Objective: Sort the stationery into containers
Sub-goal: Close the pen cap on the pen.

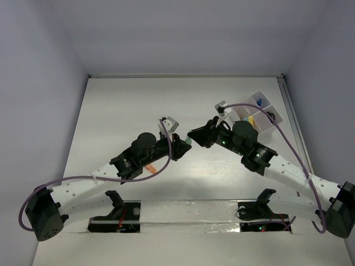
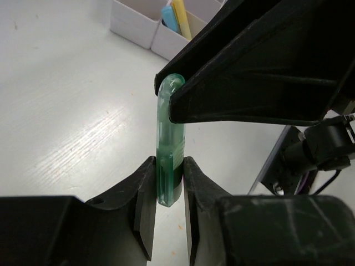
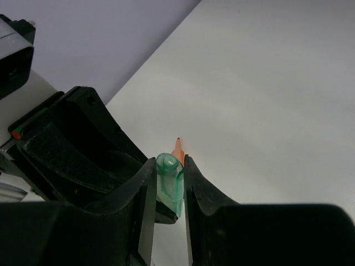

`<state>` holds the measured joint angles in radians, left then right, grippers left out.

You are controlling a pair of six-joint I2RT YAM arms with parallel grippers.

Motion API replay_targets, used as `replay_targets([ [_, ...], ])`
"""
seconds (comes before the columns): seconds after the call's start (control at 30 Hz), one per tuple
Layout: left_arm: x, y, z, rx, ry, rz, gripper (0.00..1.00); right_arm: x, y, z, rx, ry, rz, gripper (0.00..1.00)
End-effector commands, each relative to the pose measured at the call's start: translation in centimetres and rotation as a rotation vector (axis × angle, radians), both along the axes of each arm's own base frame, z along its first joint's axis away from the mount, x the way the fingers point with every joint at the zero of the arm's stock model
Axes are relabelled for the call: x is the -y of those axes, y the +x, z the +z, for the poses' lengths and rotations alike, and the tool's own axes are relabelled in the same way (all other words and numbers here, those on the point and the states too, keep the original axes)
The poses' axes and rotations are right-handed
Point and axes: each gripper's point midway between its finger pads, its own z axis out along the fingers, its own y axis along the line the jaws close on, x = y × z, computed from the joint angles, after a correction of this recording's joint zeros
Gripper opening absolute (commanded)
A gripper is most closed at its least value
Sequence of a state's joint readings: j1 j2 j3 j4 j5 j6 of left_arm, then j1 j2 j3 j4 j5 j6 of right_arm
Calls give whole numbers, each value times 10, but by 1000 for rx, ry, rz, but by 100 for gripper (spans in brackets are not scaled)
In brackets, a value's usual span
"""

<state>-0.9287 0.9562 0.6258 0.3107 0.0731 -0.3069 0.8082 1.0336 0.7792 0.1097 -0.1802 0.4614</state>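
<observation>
White tabletop (image 1: 122,111), walled on three sides. Left arm (image 1: 83,185) and right arm (image 1: 288,172) both reach inward and meet nose to nose near mid-tabletop. Tray (image 1: 265,105), clear-white and divided into cells, sits at the far right, behind the right arm's wrist and well apart from the meeting point. Left end effector (image 2: 167,172): narrow, pads pinching the lower end of a green cap (image 2: 169,127), a translucent piece rounded at the top. Right end effector (image 3: 168,169): also narrow, clamped on the same green cap at its other end; in the left wrist view one black right finger presses against the upper side of the cap. So the cap is gripped from both ends at once and bridges the two end effectors, and it looks lifted off the tabletop. Orange piece (image 1: 151,168) lies on the tabletop under the left forearm; its pointed tip shows just past the cap in the right wrist view. In the tray, a blue piece (image 2: 168,16) and a yellow piece (image 2: 180,14) sit side by side; same cell or neighbouring cells, cannot tell.
</observation>
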Motion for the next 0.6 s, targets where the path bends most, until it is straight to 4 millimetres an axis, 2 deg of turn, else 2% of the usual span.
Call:
replay_targets([
  [0.0,-38,5,246,434,-629,68,0,11,-96,-145,-449,-299,236,0],
  [0.13,-41,6,256,443,-634,63,0,12,-105,-167,-494,-292,224,0],
  [0.3,-43,9,268,449,-643,62,0,9,-129,-197,-547,-347,258,0],
  [0.47,-51,13,277,452,-657,87,0,3,-134,-201,-550,-331,263,0],
  [0.57,-55,12,278,450,-659,93,0,6,-132,-201,-548,-326,237,0],
])
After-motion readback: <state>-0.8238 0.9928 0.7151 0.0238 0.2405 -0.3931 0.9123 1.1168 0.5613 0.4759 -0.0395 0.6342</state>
